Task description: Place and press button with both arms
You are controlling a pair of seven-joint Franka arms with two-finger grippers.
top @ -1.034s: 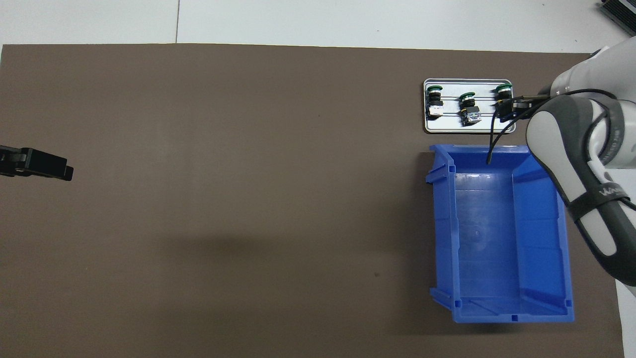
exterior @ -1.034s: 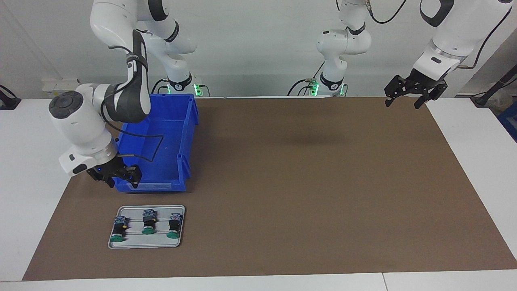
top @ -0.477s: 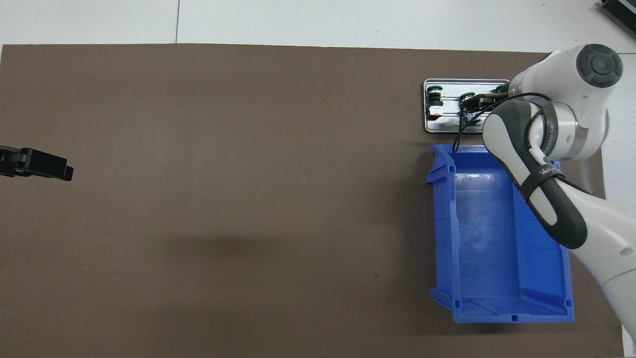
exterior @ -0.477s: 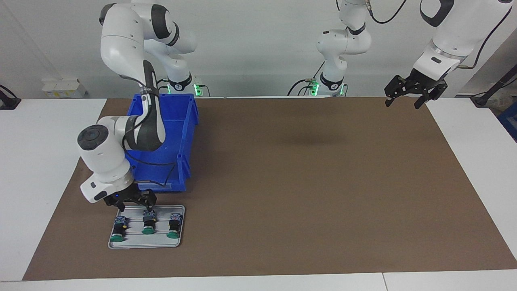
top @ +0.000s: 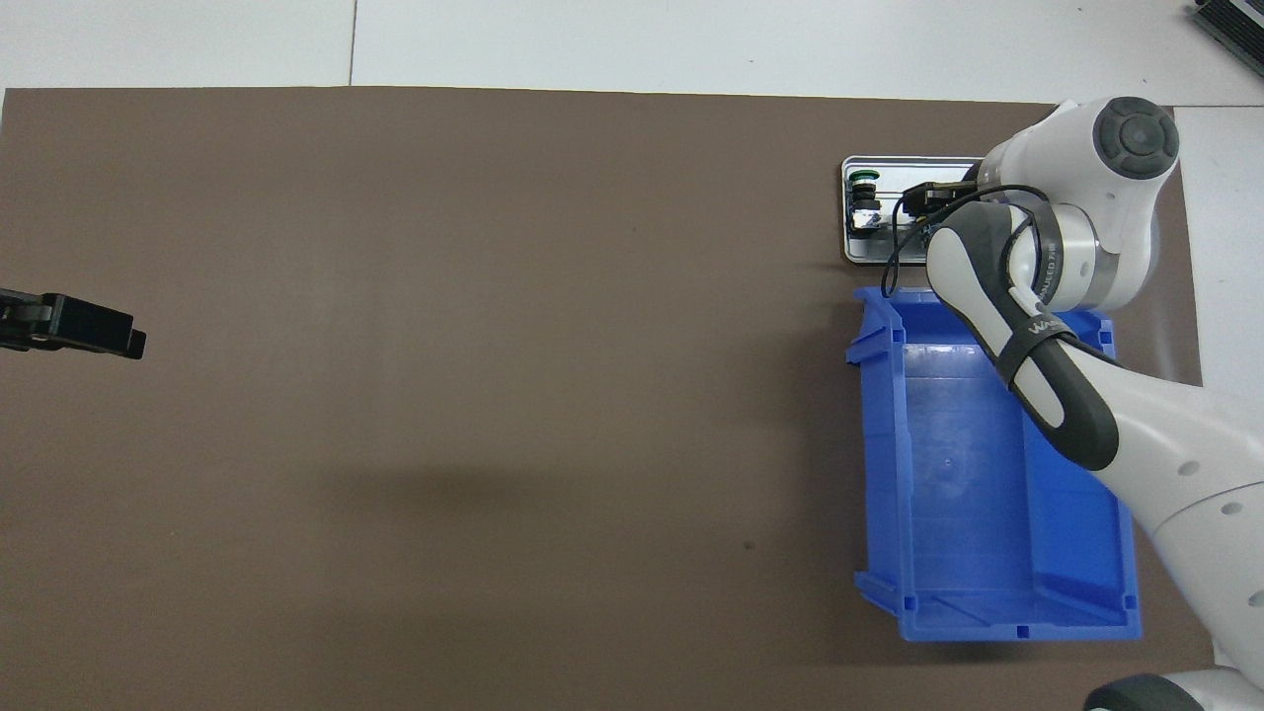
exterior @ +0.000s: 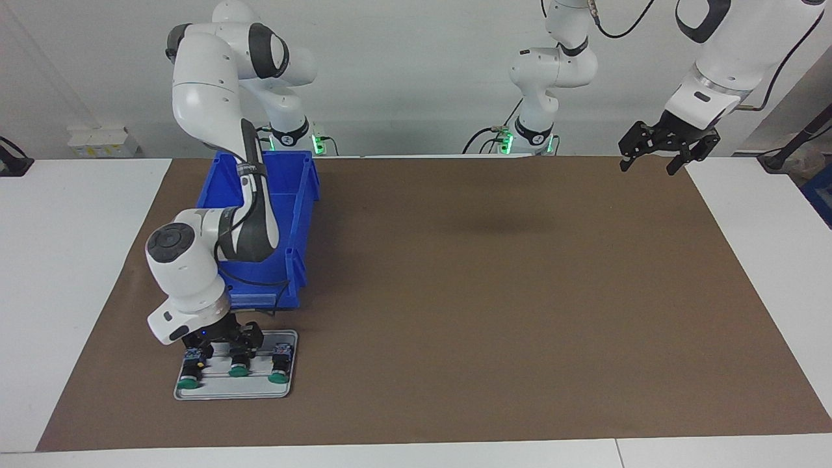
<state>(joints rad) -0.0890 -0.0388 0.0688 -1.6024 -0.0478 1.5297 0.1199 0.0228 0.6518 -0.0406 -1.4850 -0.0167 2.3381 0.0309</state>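
Note:
Three buttons with green caps lie in a row on a small metal tray (exterior: pixel 221 390): one toward the right arm's end (exterior: pixel 190 376), a middle one (exterior: pixel 238 367), and one toward the table's middle (exterior: pixel 279 369). My right gripper (exterior: pixel 225 344) hangs low over the tray, open, its fingers either side of the middle button's rear. Whether it touches the button I cannot tell. In the overhead view the right wrist covers the right end of the tray (top: pixel 857 253); one button (top: pixel 866 197) and part of the right gripper (top: pixel 926 195) show. My left gripper (exterior: pixel 648 166) (top: pixel 126 344) waits open above the mat's corner near its base, holding nothing.
A blue open bin (exterior: pixel 289 188) (top: pixel 987 513) stands right beside the tray, nearer to the robots, with the right arm reaching over it. A brown mat (exterior: pixel 487 292) covers the table. White table surface borders the mat.
The right arm swung from the blue bin's front edge out over the tray and came down onto the middle button, its jaws widening. The left arm has not moved.

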